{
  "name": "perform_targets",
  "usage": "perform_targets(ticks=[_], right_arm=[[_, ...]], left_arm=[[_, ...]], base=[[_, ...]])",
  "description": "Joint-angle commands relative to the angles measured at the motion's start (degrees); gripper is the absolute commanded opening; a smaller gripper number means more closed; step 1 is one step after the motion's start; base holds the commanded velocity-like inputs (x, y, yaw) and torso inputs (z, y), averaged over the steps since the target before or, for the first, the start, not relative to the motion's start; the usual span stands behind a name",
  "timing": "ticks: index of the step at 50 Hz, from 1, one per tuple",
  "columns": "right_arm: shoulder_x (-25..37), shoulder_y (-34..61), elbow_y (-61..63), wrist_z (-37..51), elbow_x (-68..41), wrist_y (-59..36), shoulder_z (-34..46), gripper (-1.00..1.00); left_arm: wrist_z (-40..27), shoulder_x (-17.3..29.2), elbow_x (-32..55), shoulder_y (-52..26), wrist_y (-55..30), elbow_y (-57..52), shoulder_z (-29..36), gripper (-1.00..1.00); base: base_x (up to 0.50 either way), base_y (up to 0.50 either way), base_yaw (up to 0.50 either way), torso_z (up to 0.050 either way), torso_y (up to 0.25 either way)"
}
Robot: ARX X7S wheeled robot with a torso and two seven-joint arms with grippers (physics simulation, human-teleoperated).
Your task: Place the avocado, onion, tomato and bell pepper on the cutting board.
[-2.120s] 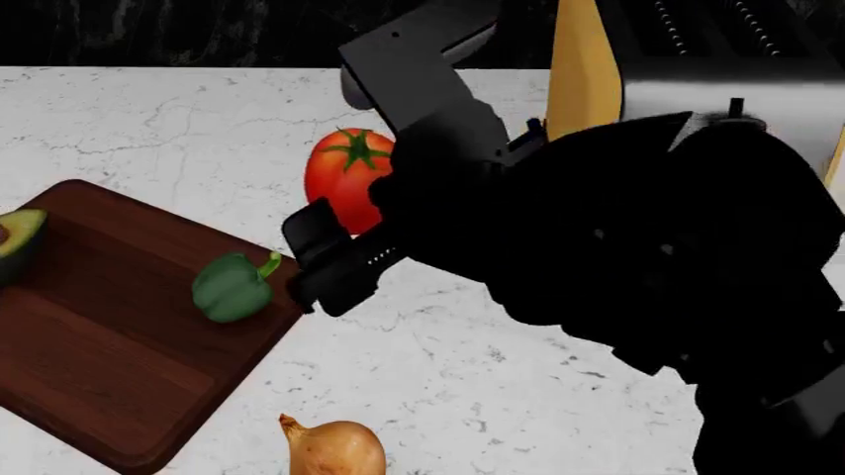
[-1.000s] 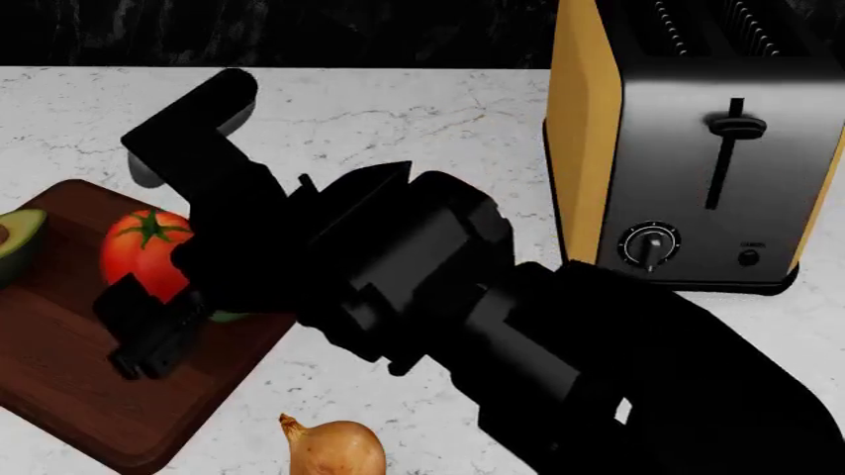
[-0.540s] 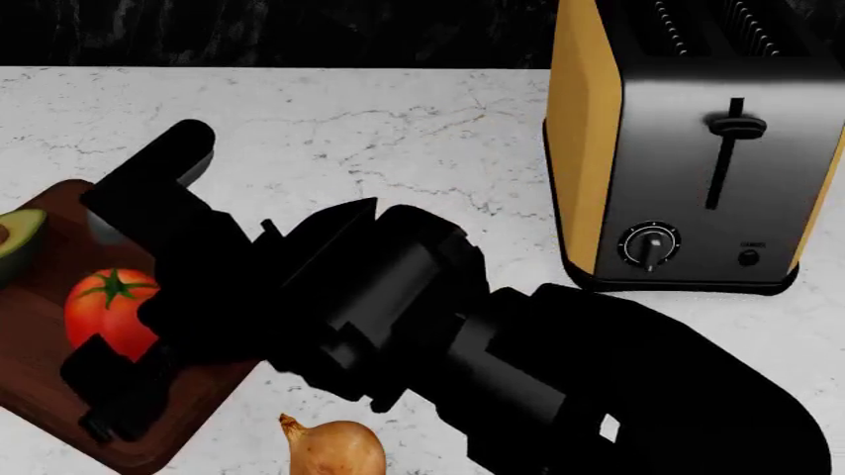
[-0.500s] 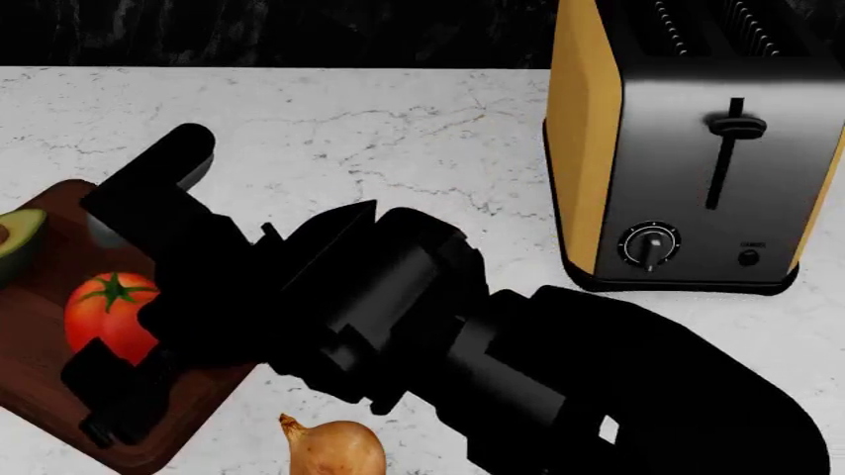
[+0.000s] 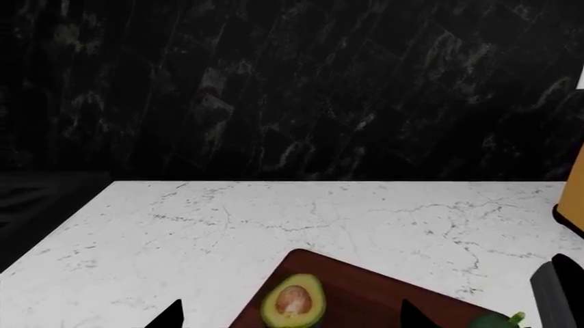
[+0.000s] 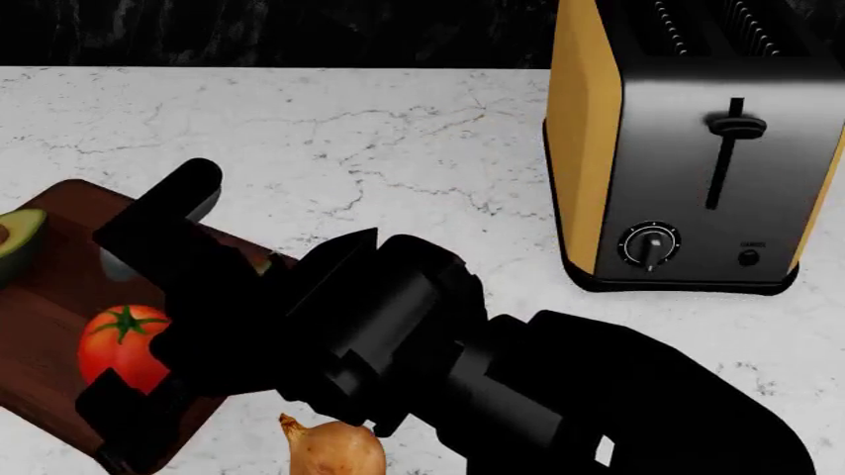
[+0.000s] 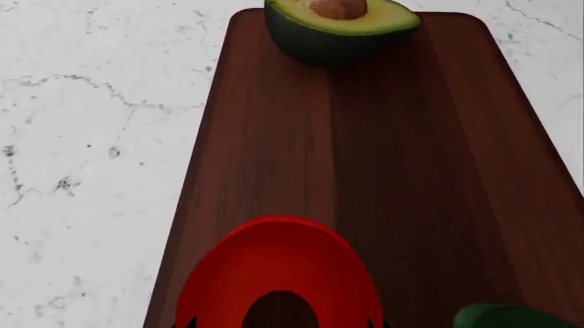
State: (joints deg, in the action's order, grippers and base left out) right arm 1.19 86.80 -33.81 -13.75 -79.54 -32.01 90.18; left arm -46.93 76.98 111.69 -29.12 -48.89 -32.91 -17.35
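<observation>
My right gripper [image 6: 139, 332] is shut on the red tomato [image 6: 113, 348], holding it low over the near part of the dark wooden cutting board [image 6: 53, 297]. In the right wrist view the tomato [image 7: 278, 263] fills the space between the jaws above the board [image 7: 411, 171]. The halved avocado [image 6: 16, 242] lies on the board's far left end, pit up [image 7: 340, 20]. The green bell pepper [image 7: 511, 317] sits on the board beside the tomato; my arm hides it in the head view. The onion [image 6: 332, 447] rests on the counter, off the board. My left gripper [image 5: 292, 322] is open, back from the board on its near side.
A yellow and steel toaster [image 6: 700, 148] stands at the back right on the white marble counter [image 6: 396, 129]. A black stone wall [image 5: 292, 89] runs behind the counter. My right arm [image 6: 502, 376] covers the lower middle of the head view.
My right gripper carried the tomato from the counter near the toaster leftwards over the cutting board, then toward the board's near edge. The avocado and onion have not moved.
</observation>
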Motion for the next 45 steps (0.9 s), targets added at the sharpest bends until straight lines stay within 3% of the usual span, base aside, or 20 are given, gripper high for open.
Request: perform_targets(ticks=[1,3,4,25,35,45], right_arm=[[-1.19,-0.35,-0.01,-2.0,3.12,-0.34,-0.87,-1.0],[-1.19,-0.28,0.06,-1.98,3.09,-0.24,-0.88,-1.0],[-1.19,-0.27,0.09,-1.89,3.14,-0.2,-0.88,1.0],[-1.19,3.84,1.58,-0.02,0.97,0.68,-0.93,1.0],[-1.03,7.39,1.67,1.71,-0.83,1.25,-1.62,1.0],[8.26,8.99,16.36,11.78,-3.18,-0.14,-3.69,1.0]], left_arm=[[1.69,-1.56,0.3,0.63,-1.41,0.38,-3.44,1.0],[1.5,-1.61,0.42,0.67,-1.41,0.26,-3.47,1.0],[1.41,-1.61,0.51,0.65,-1.39,0.25,-3.49,1.0],[1.16,-2.1,0.83,1.06,-2.15,0.16,-4.7,1.0],[1.85,-1.08,0.32,-2.23,0.23,0.1,0.4,1.0],[2.05,-0.54,0.03,-5.18,1.49,0.08,4.38,1.0]], base=[[0.0,0.0,0.0,0.0,0.0],[0.0,0.0,0.0,0.0,0.0],[0.0,0.0,0.0,0.0,0.0],[0.0,0.0,0.0,0.0,0.0],[0.0,0.0,0.0,0.0,0.0],[0.0,0.0,0.0,0.0,0.0]])
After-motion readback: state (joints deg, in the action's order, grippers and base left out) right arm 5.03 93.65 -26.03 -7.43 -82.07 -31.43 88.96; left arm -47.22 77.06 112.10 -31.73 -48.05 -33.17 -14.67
